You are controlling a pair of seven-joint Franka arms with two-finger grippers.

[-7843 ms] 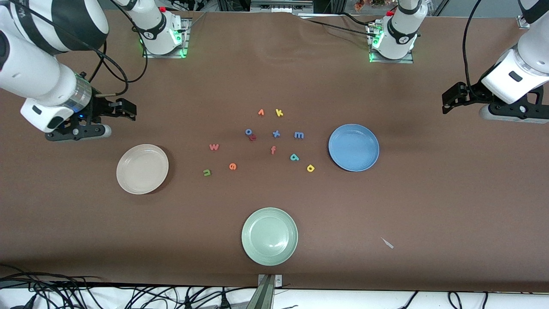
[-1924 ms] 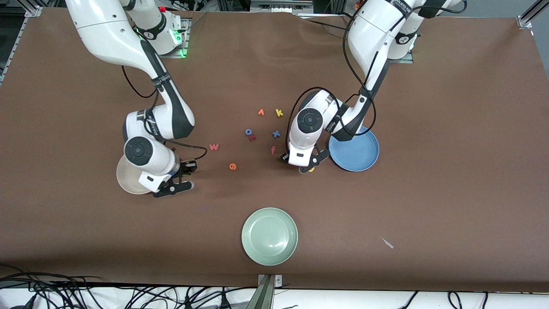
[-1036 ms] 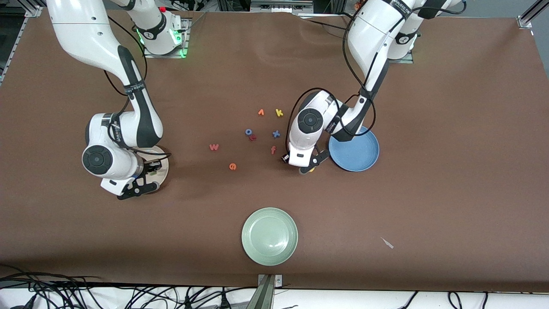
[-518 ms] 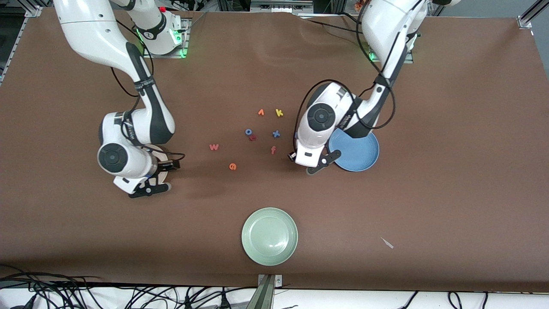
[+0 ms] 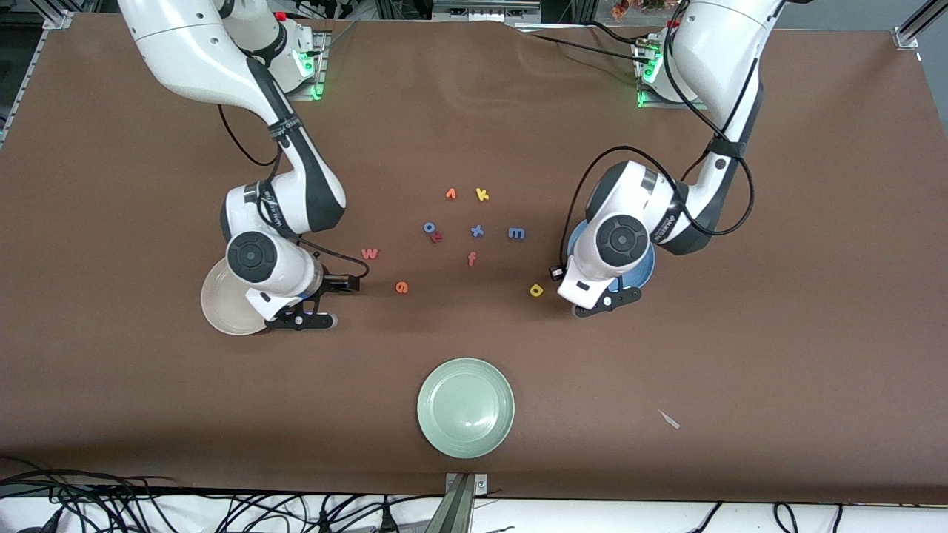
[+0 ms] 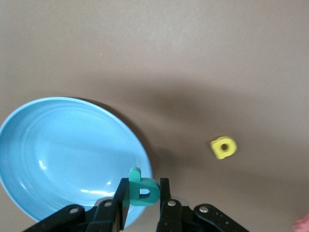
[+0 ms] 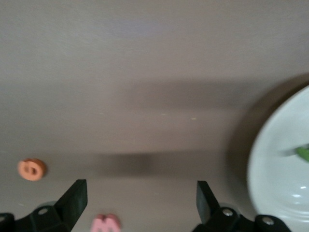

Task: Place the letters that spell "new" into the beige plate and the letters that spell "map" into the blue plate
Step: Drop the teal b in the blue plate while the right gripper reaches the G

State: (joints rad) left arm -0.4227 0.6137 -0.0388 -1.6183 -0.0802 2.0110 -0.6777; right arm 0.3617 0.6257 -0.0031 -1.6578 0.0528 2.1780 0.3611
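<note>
My left gripper is shut on the teal "p" and hangs over the rim of the blue plate. The yellow "a" and blue "m" lie on the table beside that plate. My right gripper is open and holds nothing, over bare table between the beige plate and the pink "w". The orange "e" lies nearby. The green "n" rests in the beige plate.
A pale green plate sits near the front camera. Mid-table lie a yellow "k", an orange letter, a blue "o" touching a red letter, a blue "x" and an "f". A paper scrap lies toward the left arm's end.
My right gripper opened, left the "n" in the beige plate and moved toward the "w". My left gripper carried the "p" from the table to the blue plate's rim.
</note>
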